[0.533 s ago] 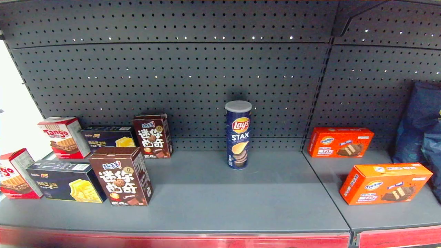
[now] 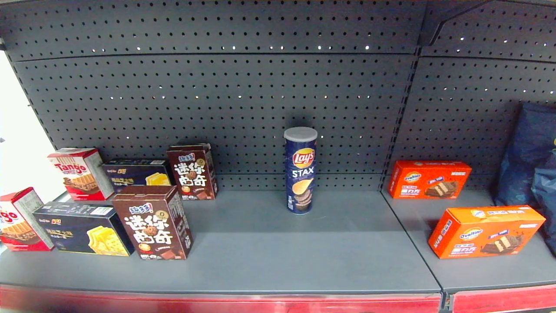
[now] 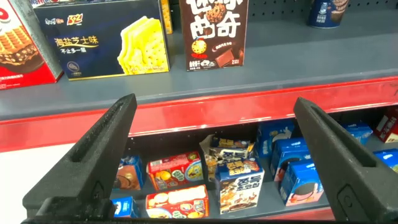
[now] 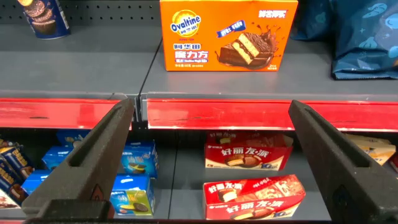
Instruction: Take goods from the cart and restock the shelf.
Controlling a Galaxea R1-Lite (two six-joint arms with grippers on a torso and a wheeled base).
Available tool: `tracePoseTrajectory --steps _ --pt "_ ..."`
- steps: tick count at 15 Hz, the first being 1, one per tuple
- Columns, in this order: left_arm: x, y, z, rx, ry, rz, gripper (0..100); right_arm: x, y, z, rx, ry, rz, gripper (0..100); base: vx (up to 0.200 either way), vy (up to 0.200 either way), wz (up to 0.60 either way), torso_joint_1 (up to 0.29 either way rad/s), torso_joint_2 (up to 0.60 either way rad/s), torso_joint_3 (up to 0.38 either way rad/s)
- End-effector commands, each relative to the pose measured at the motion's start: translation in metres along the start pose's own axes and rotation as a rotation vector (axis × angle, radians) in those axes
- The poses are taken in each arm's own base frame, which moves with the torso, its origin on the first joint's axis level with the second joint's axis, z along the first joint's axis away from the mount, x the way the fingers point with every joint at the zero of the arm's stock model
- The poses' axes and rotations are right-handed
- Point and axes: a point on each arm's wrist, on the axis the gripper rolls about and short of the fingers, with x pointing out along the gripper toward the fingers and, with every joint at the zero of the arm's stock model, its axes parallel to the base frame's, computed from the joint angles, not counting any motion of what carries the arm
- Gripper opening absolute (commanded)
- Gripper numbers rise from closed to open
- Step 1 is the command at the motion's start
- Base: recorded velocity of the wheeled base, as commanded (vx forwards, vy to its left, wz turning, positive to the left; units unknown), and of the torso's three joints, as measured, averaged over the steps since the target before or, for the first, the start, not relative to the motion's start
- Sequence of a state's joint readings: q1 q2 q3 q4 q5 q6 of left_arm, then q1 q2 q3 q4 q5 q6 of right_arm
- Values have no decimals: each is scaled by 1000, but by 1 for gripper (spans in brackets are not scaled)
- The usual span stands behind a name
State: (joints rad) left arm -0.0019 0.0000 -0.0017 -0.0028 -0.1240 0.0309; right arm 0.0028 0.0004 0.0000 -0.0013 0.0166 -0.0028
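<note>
Cardboard, the brown box [image 2: 152,221] on the shelf [image 2: 269,252] looks light, stiff but crushable; a grip across its narrow sides suits. Left tool [image 3: 214,104] and right tool [image 4: 211,104] stand apart, empty.

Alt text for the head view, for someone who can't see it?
A blue chip can stands upright, alone, at the shelf centre. Snack boxes sit in two rows at left; two orange boxes and dark blue bags at right.

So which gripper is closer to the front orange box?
Right. The right gripper faces the front orange box from lower down; the left gripper faces the front brown box, far leftward.
</note>
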Motion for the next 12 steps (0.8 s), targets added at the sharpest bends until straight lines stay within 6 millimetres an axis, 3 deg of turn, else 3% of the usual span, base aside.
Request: tracePoseTrajectory --steps 1,3,12 --pt "0 0 0 0 0 0 100 0 0 0 0 -1 1 100 0 0 0 0 0 0" --pt "0 0 0 0 0 0 100 0 0 0 3 -1 1 100 0 0 0 0 0 0" --pt "0 0 0 0 0 2 100 0 0 0 3 -1 1 100 0 0 600 3 4 1"
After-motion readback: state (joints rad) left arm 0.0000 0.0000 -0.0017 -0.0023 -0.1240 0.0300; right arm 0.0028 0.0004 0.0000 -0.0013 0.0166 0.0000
